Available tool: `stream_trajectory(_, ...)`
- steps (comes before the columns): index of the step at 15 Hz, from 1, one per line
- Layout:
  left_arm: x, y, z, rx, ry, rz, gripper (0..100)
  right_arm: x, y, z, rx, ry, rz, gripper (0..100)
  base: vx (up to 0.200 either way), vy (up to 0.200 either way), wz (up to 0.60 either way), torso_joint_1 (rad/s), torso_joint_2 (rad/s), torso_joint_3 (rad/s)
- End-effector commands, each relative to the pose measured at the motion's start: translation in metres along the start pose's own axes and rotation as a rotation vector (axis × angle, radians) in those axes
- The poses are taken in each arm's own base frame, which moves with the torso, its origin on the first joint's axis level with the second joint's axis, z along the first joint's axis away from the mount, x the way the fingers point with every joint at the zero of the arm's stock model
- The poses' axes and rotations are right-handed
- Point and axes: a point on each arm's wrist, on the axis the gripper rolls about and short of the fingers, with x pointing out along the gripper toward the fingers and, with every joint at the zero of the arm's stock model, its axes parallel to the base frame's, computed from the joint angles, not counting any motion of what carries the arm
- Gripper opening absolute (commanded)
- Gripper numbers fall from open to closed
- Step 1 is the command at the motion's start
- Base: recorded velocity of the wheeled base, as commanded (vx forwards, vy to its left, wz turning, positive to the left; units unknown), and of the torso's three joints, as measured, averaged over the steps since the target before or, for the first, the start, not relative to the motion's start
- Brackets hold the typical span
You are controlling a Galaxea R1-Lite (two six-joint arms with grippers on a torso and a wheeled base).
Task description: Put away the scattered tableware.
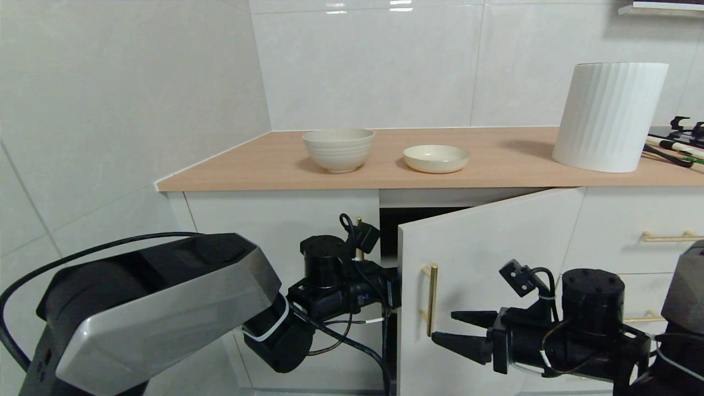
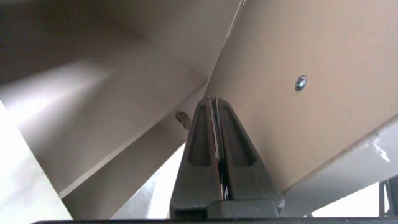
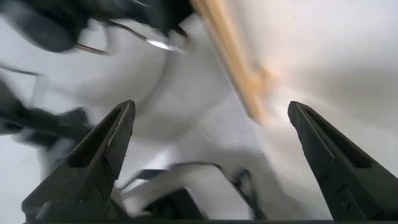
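Observation:
A cream bowl (image 1: 338, 149) and a shallow cream dish (image 1: 436, 158) stand side by side on the wooden counter (image 1: 258, 168). Below them a white cabinet door (image 1: 495, 258) with a gold handle (image 1: 431, 300) stands partly open. My left gripper (image 2: 213, 102) is shut with nothing in it, pushed into the dark gap beside the door's inner face (image 2: 323, 81). In the head view its fingers are hidden behind the door's edge. My right gripper (image 1: 454, 330) is open just in front of the door, its fingertips beside the handle (image 3: 239, 62).
A tall white ribbed container (image 1: 610, 115) stands on the counter's right. Several utensils (image 1: 674, 147) lie beyond it. Drawers with gold handles (image 1: 668, 237) sit right of the door. A tiled wall closes off the left side.

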Motion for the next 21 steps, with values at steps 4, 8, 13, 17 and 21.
stream_trajectory(4,-0.003,-0.005,0.01,0.01,-0.033,0.016,0,-0.031,0.029,0.009,-0.066,-0.049,0.009,100,0.0,0.0,0.0,0.0,0.0,0.0)
stream_trajectory(8,-0.004,-0.009,0.01,0.008,-0.024,0.01,0,-0.023,0.021,0.004,-0.201,-0.087,-0.299,100,0.0,0.0,0.0,0.0,0.0,0.0)
stream_trajectory(13,-0.003,-0.012,0.008,0.007,-0.016,0.004,0,-0.053,0.061,0.035,-0.184,0.038,-0.323,100,0.0,0.0,0.0,0.0,0.0,0.0)
stream_trajectory(17,0.0,-0.024,0.002,0.006,0.004,-0.021,0,-0.062,0.083,0.039,-0.193,0.074,-0.272,100,-0.1,0.0,0.0,0.0,0.0,0.002)
stream_trajectory(21,0.002,-0.024,0.0,0.004,0.009,-0.023,0,-0.062,0.084,0.038,-0.195,0.078,-0.272,100,-0.2,0.0,0.0,0.002,0.0,0.001)
